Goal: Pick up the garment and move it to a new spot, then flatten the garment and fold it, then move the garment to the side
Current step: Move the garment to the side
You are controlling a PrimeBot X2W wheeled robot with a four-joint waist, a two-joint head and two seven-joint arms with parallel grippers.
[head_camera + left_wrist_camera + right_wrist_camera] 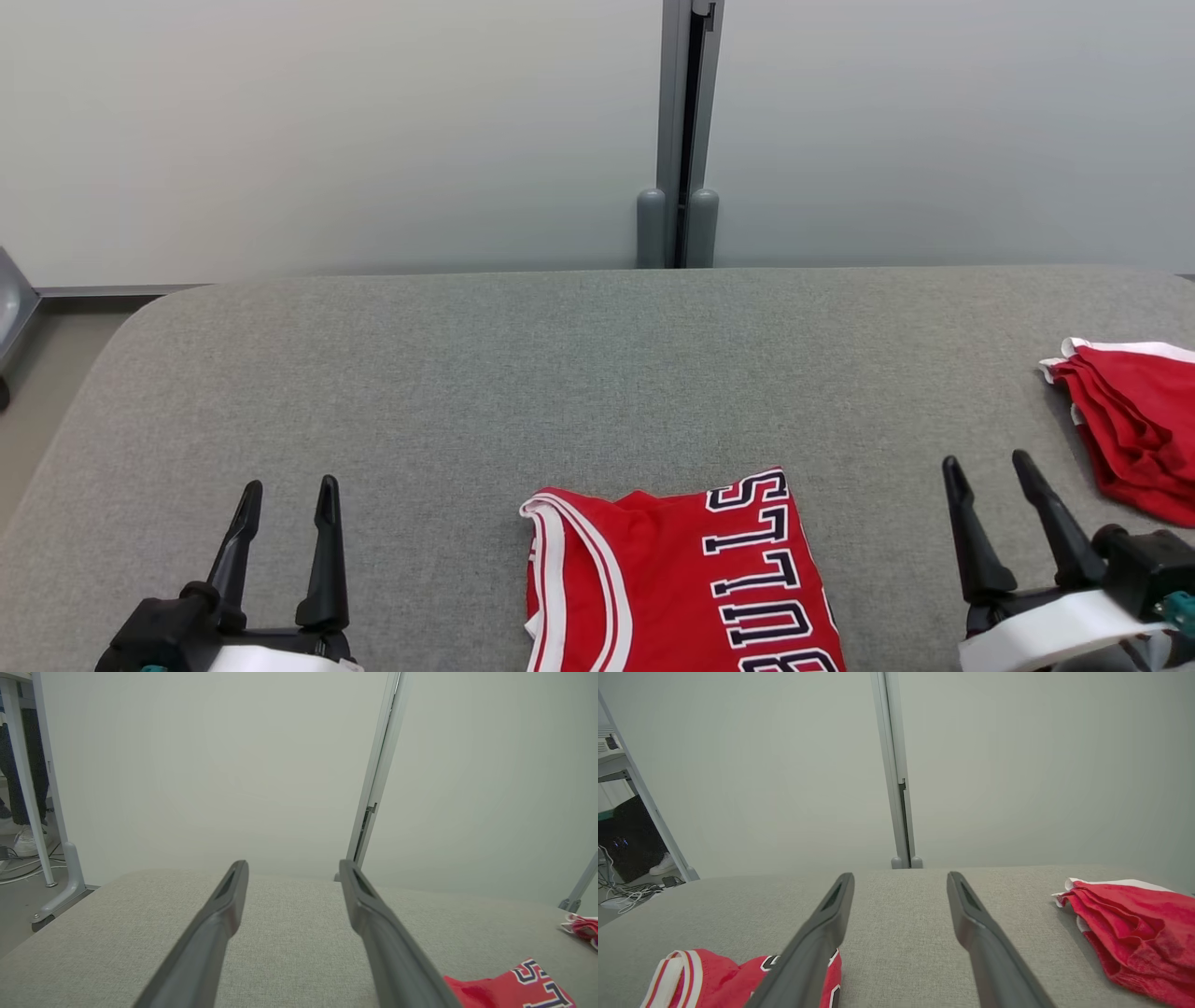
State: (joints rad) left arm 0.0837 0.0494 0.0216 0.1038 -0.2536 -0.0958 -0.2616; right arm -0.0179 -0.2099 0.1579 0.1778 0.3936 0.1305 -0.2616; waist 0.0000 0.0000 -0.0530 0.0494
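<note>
So the red jersey (672, 579), with white trim and navy block letters, lies folded flat at the near edge of the grey bench (560, 373). The left pincer (289, 483) and right pincer (985, 459) sit either side of it, both spread wide and holding nothing. Another rumpled red garment (1134, 439) sits far right.
</note>
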